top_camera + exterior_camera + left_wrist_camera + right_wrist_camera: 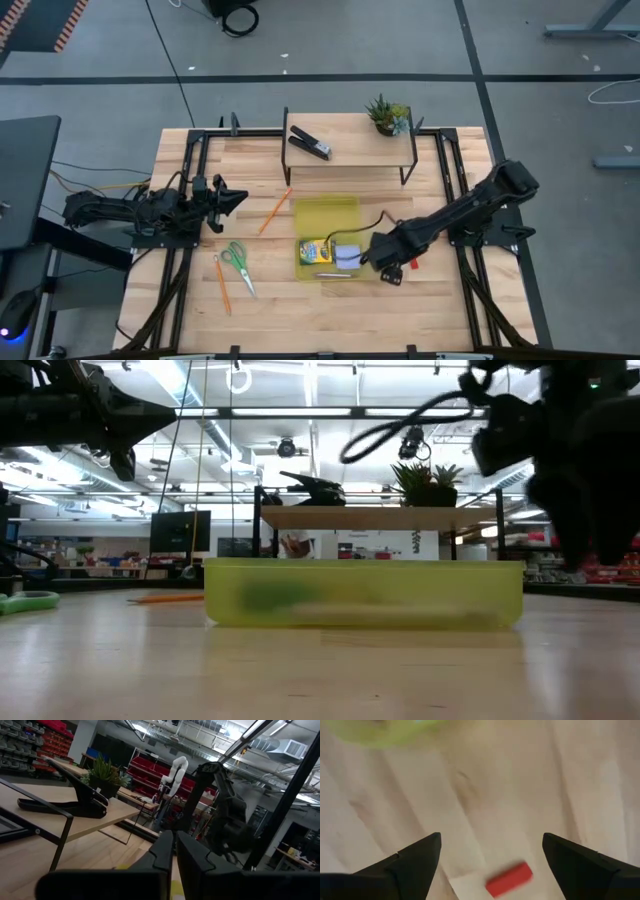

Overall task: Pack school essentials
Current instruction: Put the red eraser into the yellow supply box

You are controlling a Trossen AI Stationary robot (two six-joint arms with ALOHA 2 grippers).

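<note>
One red eraser (509, 879) lies on the surface just right of the yellow bin (326, 212), under the spread right pincer (490, 865). Off-centre closing could flick it away. Left pincer (174, 851) pressed together, idle far left.

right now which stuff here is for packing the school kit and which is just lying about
For the job: yellow-green bin, crayon box, pale notepad, red eraser, green-handled scissors, two orange pencils.

Lying about: black stapler, potted plant, raised wooden shelf.
</note>
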